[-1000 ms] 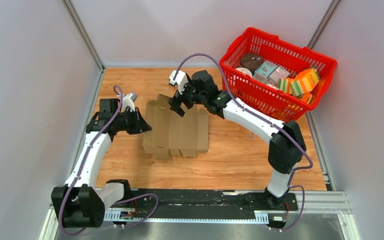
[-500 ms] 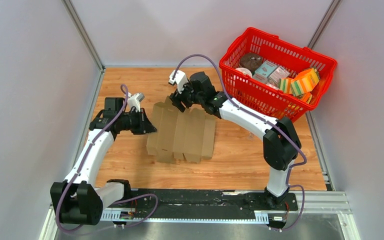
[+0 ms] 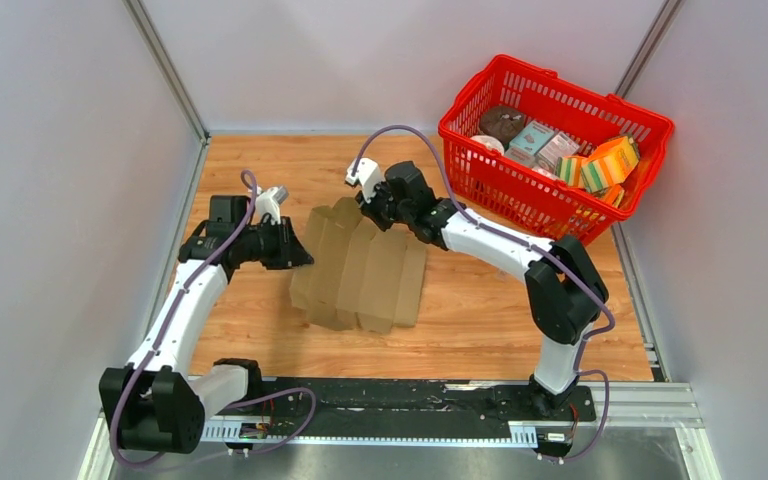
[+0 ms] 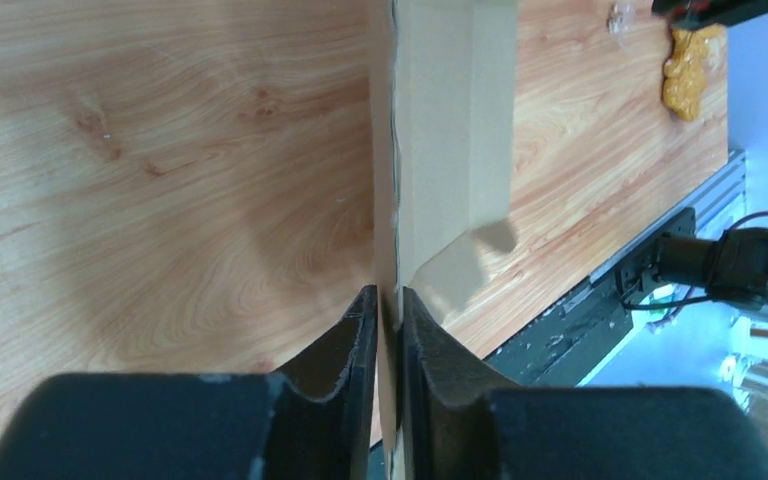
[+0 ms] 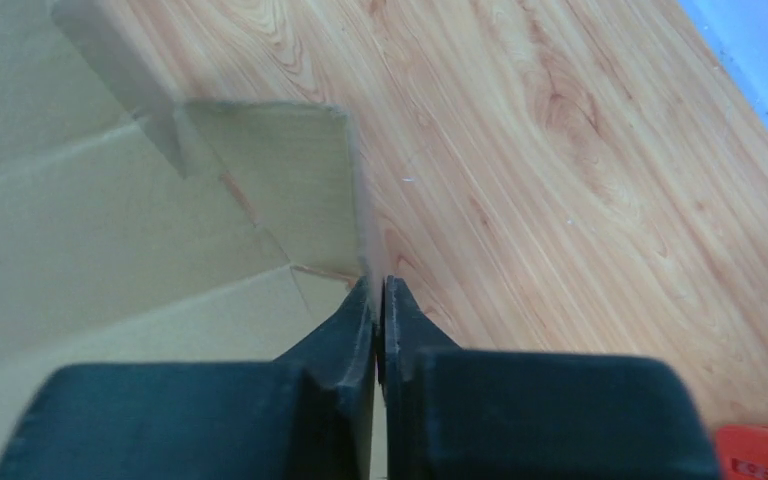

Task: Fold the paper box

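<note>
A wooden tabletop (image 3: pixel 480 320) is seen, enclosed by pale grey walls (image 3: pixel 60 200), with a black metal rail (image 3: pixel 410 400) carrying the arm bases along its near edge. A red basket (image 3: pixel 560 75) is set at the far right corner, and colourful printed packages (image 3: pixel 600 165) are stacked inside it. The basket stands just beside the right arm's forearm.

The paper box (image 3: pixel 365 270) is spread as a creased, unfolded brown sheet at the middle of the table. Its left edge is straddled by the left gripper (image 4: pixel 388 295); a narrow gap is left between the fingers, and it cannot be told whether the sheet is pinched. A far flap is clamped by the right gripper (image 5: pixel 377 285), its fingers nearly closed together.
</note>
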You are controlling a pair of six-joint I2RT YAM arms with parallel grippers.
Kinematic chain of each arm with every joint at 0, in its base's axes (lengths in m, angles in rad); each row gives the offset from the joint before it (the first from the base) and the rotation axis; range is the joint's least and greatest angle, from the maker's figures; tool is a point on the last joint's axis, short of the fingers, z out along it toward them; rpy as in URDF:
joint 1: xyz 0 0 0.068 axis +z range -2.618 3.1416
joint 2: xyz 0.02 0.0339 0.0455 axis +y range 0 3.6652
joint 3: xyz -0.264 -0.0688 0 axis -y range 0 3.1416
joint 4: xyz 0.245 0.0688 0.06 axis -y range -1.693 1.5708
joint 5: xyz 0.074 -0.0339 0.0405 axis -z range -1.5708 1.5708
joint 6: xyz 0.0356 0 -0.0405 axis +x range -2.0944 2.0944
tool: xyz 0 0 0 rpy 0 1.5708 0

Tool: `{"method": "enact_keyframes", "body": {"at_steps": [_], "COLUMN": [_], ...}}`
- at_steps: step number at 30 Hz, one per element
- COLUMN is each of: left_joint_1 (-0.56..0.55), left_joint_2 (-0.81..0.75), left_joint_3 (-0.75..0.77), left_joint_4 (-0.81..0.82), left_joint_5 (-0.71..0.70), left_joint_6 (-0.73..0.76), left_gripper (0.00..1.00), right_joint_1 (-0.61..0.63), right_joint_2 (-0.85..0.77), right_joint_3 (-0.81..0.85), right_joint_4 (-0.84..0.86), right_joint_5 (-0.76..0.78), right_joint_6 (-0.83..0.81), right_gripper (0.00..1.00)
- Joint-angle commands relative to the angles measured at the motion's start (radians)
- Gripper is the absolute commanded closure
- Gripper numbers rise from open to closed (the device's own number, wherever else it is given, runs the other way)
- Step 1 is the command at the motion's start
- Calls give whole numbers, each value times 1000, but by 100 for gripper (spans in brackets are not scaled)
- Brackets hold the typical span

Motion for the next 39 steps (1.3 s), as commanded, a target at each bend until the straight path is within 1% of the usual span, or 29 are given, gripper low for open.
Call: {"method": "enact_keyframes", "body": {"at_steps": [1, 2, 3, 4, 5, 6, 7, 8, 9, 11, 15, 18, 21, 24, 27, 29, 31, 37, 39], "left_joint_1": [-5, -5, -5, -5, -5, -9, -11, -12, -15, -15, -35, -74, -97, -109, -109, -109, -109, -101, -76], "left_joint_2": [-68, -77, -97, -110, -137, -154, -171, -202, -215, -257, -312, -300, -246, -193, -144, -107, -52, 128, 160], "left_joint_3": [18, 14, 8, 8, 7, 2, -2, -4, 1, 13, 21, 33, 48, 42, 47, 57, 70, 155, 174], "left_joint_4": [66, 73, 74, 70, 63, 57, 54, 41, 27, -4, 3, -3, -29, -26, -7, 33, 65, 71, 88], "left_joint_5": [-53, -69, -115, -154, -206, -306, -353, -399, -497, -565, -591, -628, -656, -737, -800, -820, -824, -852, -820], "left_joint_6": [-46, -55, -67, -75, -92, -124, -141, -155, -187, -205, -201, -196, -195, -210, -221, -215, -215, -204, -199], "left_gripper": [69, 66, 64, 50, 43, 39, 31, 29, 28, 26, 24, 23, 23, 23, 23, 23, 22, 22, 22], "right_joint_1": [-15, -18, -28, -34, -38, -51, -55, -61, -71, -74, -80, -84, -98, -101, -107, -120, -124, -156, -173], "right_joint_2": [-80, -83, -85, -86, -88, -92, -94, -97, -102, -102, -85, -80, -92, -108, -120, -131, -135, -171, -183], "right_joint_3": [-13, -16, -18, -18, -18, -19, -16, -13, -12, -6, 34, 60, 59, 38, 27, 7, -7, -68, -84], "right_joint_4": [81, 81, 81, 81, 81, 79, 78, 65, 39, -10, -100, -136, -139, -120, -119, -97, -84, -36, -11], "right_joint_5": [25, 25, 28, 40, 49, 60, 80, 86, 92, 132, 172, 163, 121, 88, 63, 37, -6, -122, -152], "right_joint_6": [35, 44, 58, 93, 110, 133, 168, 180, 191, 220, 274, 328, 371, 378, 369, 371, 369, 361, 364], "right_gripper": [100, 100, 100, 100, 100, 100, 100, 100, 100, 100, 100, 100, 100, 100, 100, 100, 100, 100, 100]}}
